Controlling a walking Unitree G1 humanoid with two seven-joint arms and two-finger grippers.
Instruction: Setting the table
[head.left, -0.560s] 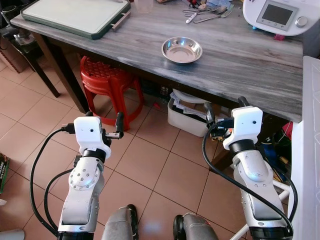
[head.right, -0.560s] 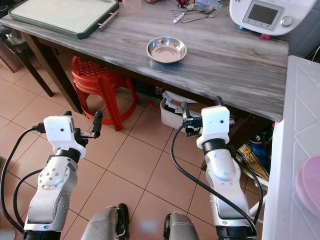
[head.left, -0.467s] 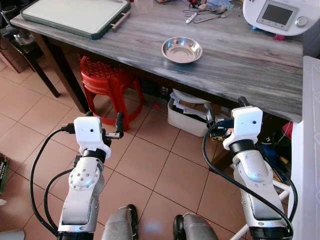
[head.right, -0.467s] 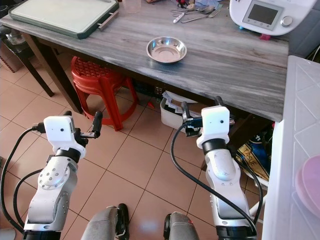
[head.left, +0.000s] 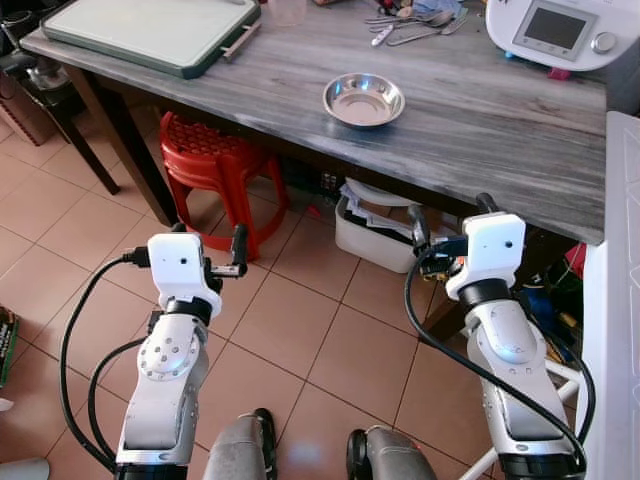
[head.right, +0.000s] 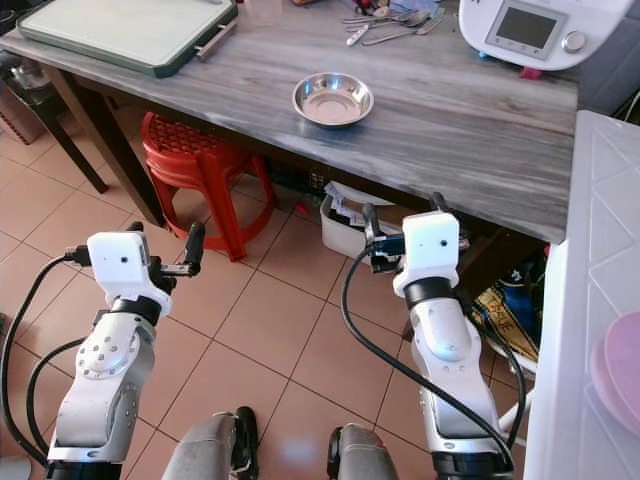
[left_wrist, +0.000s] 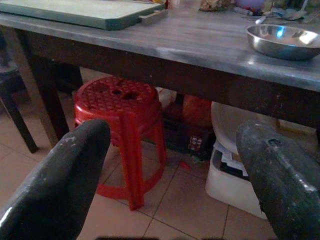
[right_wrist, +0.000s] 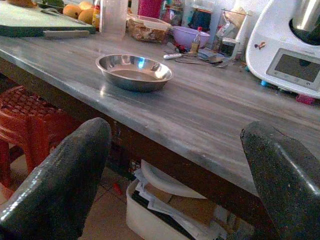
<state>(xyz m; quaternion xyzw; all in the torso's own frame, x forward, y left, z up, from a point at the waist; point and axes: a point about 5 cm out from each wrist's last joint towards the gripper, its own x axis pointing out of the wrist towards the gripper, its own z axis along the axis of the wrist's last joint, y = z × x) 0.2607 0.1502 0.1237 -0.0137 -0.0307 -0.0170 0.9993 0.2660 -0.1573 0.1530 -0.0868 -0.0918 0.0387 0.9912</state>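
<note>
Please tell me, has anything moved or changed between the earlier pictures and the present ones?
Nothing has visibly changed. The left gripper and the right gripper stay open and empty in front of the table, at or above the height of its top. The steel bowl sits in the same place on the table, and the red stool stands under it as before.

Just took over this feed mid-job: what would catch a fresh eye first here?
A lone steel bowl sits empty near the front edge of the grey table, with spoons piled at the back beside a white kitchen machine. Both grippers, left and right, hang open and empty in front of the table, at or above the height of its top, above the tiled floor; a red stool stands under the table.
</note>
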